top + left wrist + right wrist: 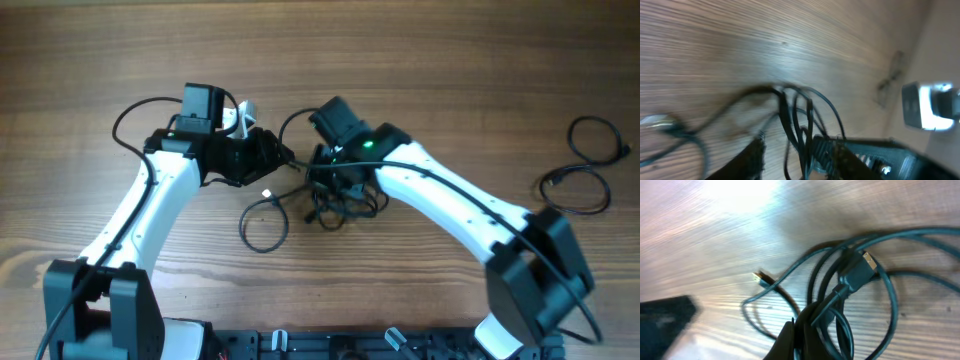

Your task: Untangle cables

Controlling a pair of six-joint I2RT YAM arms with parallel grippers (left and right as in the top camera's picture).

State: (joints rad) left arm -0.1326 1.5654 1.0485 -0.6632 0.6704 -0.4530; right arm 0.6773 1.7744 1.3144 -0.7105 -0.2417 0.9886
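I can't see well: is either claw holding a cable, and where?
The right gripper pinches the cables mid-strand; the left gripper stands open around some.

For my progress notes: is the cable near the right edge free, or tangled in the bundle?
Free: the cable lies alone in loose loops, far from the bundle.

Wooden table (450,60) (pale, streaky grain), dark rail (300,346) at edge.

Overhead looks straight down; both wrist views near, sharing cables (335,210).
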